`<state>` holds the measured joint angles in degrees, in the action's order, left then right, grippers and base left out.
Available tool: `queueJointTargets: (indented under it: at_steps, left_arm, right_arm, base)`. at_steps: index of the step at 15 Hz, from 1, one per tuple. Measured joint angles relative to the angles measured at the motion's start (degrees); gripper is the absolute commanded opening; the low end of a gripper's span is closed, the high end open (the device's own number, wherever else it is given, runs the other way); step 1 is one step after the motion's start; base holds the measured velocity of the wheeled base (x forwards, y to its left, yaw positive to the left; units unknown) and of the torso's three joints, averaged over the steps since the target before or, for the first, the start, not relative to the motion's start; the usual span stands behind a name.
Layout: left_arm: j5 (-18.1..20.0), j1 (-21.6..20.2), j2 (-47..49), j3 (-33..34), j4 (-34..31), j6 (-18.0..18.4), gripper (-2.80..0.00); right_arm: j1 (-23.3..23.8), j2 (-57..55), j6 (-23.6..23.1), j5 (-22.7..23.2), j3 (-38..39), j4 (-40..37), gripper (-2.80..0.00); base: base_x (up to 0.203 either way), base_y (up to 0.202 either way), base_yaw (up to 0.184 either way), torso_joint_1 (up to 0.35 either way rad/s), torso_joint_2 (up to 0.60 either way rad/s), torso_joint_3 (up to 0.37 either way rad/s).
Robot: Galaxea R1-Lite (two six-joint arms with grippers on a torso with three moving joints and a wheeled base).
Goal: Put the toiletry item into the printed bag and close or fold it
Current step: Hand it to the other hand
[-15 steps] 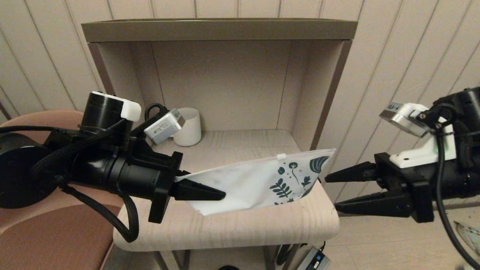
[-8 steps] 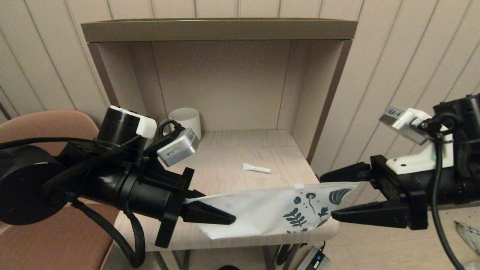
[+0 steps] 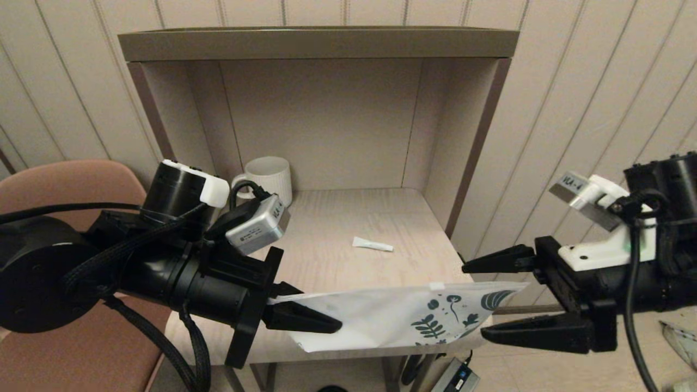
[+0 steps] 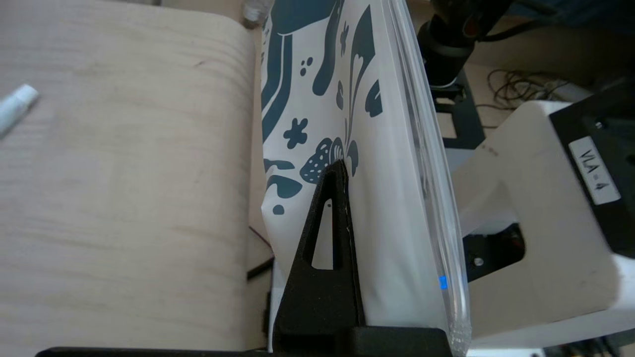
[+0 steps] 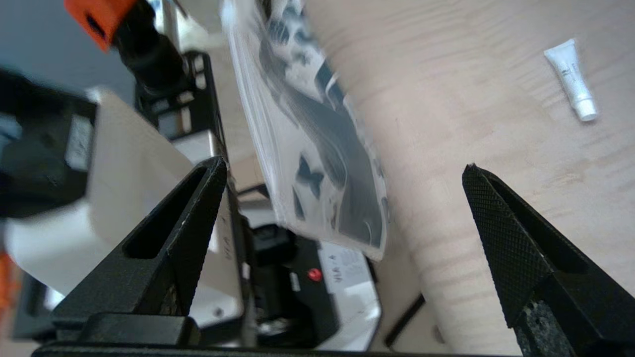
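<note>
The left gripper point(image 3: 326, 325) is pinched tight on the plain end of the printed bag point(image 3: 397, 321); it holds the bag out flat in the air at the front edge of the shelf point(image 3: 326, 239); the end with the dark leaves and flowers points toward the right gripper point(image 3: 472, 302). That gripper's two black fingers point(image 3: 498, 260) are spread wide apart; one sits above the bag's leafy end and one below it; the tip of the bag is near the gap between them, but I cannot tell if it touches. The toiletry item point(image 3: 372, 244) lies flat on the shelf, behind the bag, well away from both grippers; a white mug point(image 3: 268, 175) stands in the back left corner.
</note>
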<state>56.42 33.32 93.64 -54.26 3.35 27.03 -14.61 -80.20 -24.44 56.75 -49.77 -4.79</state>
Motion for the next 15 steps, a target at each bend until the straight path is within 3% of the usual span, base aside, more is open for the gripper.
queueJointTargets:
  at_steps: [3,7,11,15]
  left_arm:
    - [-0.2,0.0,0.0,-0.1,0.6,2.8,-2.8]
    - [-2.8,0.1,-1.1,3.3,5.4,7.0,-2.8]
    - [-6.3,1.6,-1.4,6.3,9.0,8.5,-2.8]
    - [-6.6,2.2,-1.5,6.9,9.3,8.5,-2.8]
  right_arm:
    - [-1.6,0.0,-1.6,-0.2,4.1,6.1,0.0]
    - [-1.9,-0.2,-1.6,-0.3,4.9,7.3,0.0]
    - [-2.2,-0.1,-1.6,-0.3,5.2,7.3,0.0]
    - [-3.8,0.0,-1.6,-0.5,5.5,7.4,0.0]
  base:
    - [0.0,0.0,0.0,0.0,0.0,0.0]
    - [0.0,0.0,0.0,0.0,0.0,0.0]
    - [0.0,0.0,0.0,0.0,0.0,0.0]
    - [0.0,0.0,0.0,0.0,0.0,0.0]
